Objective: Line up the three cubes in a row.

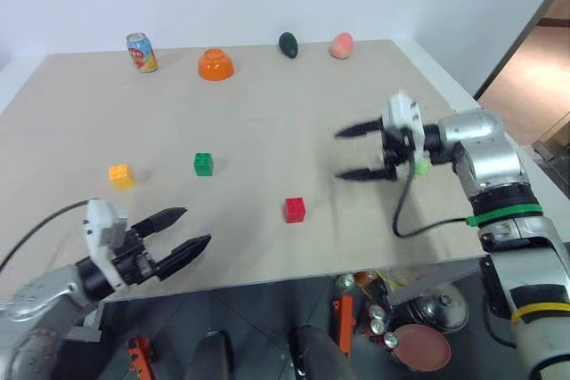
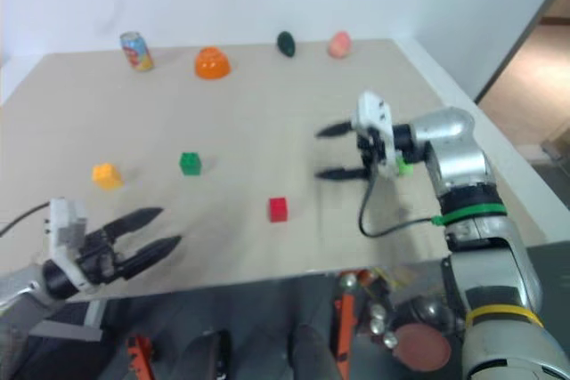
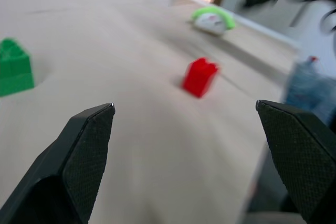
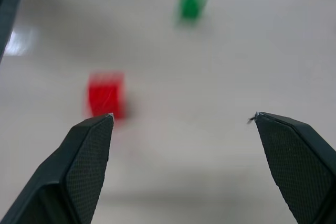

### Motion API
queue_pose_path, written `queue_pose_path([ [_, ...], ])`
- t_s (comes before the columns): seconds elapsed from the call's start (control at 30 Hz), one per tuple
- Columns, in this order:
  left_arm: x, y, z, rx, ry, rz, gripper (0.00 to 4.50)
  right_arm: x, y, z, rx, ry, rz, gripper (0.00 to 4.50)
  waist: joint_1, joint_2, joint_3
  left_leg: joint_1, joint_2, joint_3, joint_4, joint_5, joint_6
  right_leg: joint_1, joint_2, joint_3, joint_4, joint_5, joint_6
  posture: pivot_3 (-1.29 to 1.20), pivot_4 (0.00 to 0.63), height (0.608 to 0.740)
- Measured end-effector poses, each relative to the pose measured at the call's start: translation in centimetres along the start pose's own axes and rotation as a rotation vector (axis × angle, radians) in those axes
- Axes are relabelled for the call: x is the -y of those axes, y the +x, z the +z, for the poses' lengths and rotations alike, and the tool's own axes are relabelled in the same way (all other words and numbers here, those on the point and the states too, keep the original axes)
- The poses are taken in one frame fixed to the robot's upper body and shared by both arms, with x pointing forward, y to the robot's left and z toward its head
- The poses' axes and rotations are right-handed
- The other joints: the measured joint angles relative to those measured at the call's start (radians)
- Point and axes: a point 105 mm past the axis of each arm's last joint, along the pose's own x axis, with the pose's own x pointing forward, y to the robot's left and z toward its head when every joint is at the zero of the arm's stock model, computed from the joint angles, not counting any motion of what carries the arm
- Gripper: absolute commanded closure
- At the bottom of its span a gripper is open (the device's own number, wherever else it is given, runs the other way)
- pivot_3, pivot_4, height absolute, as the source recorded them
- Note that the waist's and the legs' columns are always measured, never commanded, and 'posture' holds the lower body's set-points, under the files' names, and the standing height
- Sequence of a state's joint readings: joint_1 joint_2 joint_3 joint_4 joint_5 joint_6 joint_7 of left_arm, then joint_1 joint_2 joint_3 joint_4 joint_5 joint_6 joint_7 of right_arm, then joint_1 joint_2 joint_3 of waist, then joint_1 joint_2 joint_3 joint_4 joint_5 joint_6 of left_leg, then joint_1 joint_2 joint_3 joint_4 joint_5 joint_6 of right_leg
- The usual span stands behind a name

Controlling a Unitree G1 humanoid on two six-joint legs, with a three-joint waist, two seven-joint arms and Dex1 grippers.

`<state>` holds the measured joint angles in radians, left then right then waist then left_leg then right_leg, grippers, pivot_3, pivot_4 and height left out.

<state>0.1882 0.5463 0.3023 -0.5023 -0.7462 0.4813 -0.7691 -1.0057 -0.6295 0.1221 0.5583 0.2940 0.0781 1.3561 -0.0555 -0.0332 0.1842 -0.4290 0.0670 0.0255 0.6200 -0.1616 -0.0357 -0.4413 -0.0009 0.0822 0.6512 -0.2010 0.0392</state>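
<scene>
Three small studded cubes sit apart on the tan table [image 1: 267, 113]: a yellow-orange cube [image 1: 121, 175] at the left, a green cube [image 1: 203, 164] just right of it, and a red cube [image 1: 295, 209] nearer the front edge. My left gripper [image 1: 197, 225] hovers open and empty at the front left, pointing toward the red cube [image 3: 199, 76]. Off to the right of the red cube, my right gripper [image 1: 337, 155] hangs above the table, pointing left, open and empty. In its wrist view the red cube [image 4: 106, 94] and the green cube [image 4: 191, 2] lie below.
A green-capped white mushroom toy [image 3: 211, 19] lies on the table by my right wrist. Along the far edge stand a soda can [image 1: 142, 52], an orange bowl [image 1: 215, 64], a dark green fruit [image 1: 288, 44] and a peach [image 1: 341, 44]. Cans and a pot lid [image 1: 419, 344] lie below the front edge.
</scene>
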Motion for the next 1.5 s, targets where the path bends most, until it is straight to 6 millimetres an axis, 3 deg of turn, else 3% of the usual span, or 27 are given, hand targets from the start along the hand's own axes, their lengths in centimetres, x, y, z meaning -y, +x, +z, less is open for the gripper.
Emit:
queue_pose_path([
  [0.1,-1.0,1.5,-1.2,-0.021,0.021,0.076,0.02,1.0,1.0,3.1,0.13,0.022,-0.121,0.04,0.006,-0.001,0.0,-0.001,0.0,-0.001,0.0,0.0,0.0,0.0,0.001,0.0,0.0,0.0,0.0,0.0,0.15,0.738],
  [0.17,-1.9,2.5,-2.1,-0.046,0.039,0.136,0.02,0.2,1.5,3.7,0.168,0.034,-0.162,0.04,0.012,-0.002,-0.001,-0.001,0.0,-0.001,0.0,0.0,0.0,0.001,0.001,0.0,0.0,-0.001,0.003,0.0,0.15,0.738],
  [0.27,-2.9,3.9,-3.2,-0.087,0.062,0.21,0.02,-2.5,2.9,2.7,0.177,0.103,-0.133,0.04,0.014,-0.002,-0.002,-0.006,0.0,-0.001,0.001,0.0,0.0,-0.001,0.0,0.001,0.0,-0.002,0.005,0.0,0.15,0.738],
  [0.4,-4.5,5.6,-3.4,-0.116,0.088,0.317,0.02,-4.4,2.9,2.1,0.147,0.144,-0.132,0.04,0.013,-0.002,-0.001,-0.008,-0.002,-0.001,0.002,0.0,0.0,-0.002,-0.002,0.001,-0.001,-0.002,0.007,0.0,0.15,0.738],
  [0.7,-7.5,7.6,-2.4,-0.121,0.098,0.501,0.02,-5.5,2.7,1.7,0.121,0.183,-0.155,0.04,0.009,-0.002,-0.002,-0.005,-0.002,-0.002,0.003,0.001,0.001,0.0,-0.001,0.001,0.0,0.001,0.007,0.0,0.15,0.738],
  [0.87,-8.7,7.6,-2.6,-0.143,0.105,0.582,0.02,-5.5,2.9,1.9,0.129,0.185,-0.168,0.04,0.008,-0.002,-0.002,-0.005,-0.002,-0.002,0.003,0.001,0.001,0.0,-0.001,0.001,0.0,0.002,0.007,0.0,0.15,0.738],
  [1.37,-8.9,10.8,-1.9,-0.167,0.139,0.539,0.02,-5.7,3.4,2.1,0.152,0.195,-0.149,0.04,0.009,-0.002,-0.002,-0.006,-0.002,-0.002,0.003,0.001,0.001,0.0,-0.001,0.001,0.0,0.002,0.008,0.0,0.15,0.738],
  [1.5,-9.5,11.5,-1.8,-0.179,0.146,0.566,0.02,-7.7,3.7,1.3,0.099,0.194,-0.047,0.04,0.009,-0.003,-0.002,-0.006,-0.002,-0.003,0.003,0.001,0.001,0.0,0.0,0.0,0.0,0.002,0.008,0.0,0.15,0.738],
])
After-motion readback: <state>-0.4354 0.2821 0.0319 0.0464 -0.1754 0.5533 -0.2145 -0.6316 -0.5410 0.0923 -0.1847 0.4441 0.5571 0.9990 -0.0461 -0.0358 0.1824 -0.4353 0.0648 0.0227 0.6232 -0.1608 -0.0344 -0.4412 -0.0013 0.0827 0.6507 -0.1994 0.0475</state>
